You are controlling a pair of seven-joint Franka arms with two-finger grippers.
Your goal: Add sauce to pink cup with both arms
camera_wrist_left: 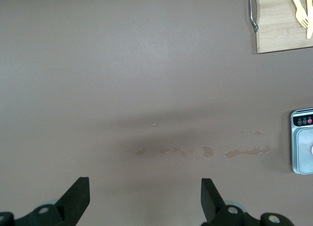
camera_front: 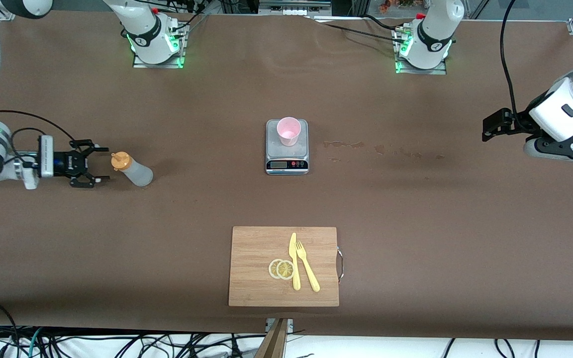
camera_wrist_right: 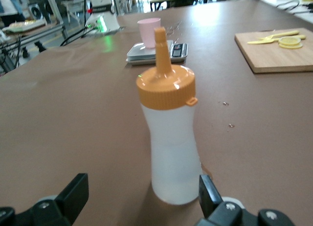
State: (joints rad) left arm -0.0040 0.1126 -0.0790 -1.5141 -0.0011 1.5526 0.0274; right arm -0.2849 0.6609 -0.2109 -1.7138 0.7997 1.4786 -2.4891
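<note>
Sauce [camera_wrist_right: 171, 138] upright beside open right claw [camera_front: 98, 166], pink cup [camera_front: 288, 131] on scale [camera_front: 287, 163], left claw [camera_wrist_left: 145, 196] open, waiting.

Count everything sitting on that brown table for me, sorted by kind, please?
Bottle: 1
Cup: 1
Scale: 1
Board: 1
Knife: 1
Fork: 1
Lemon slices: 2
Total: 8
</note>
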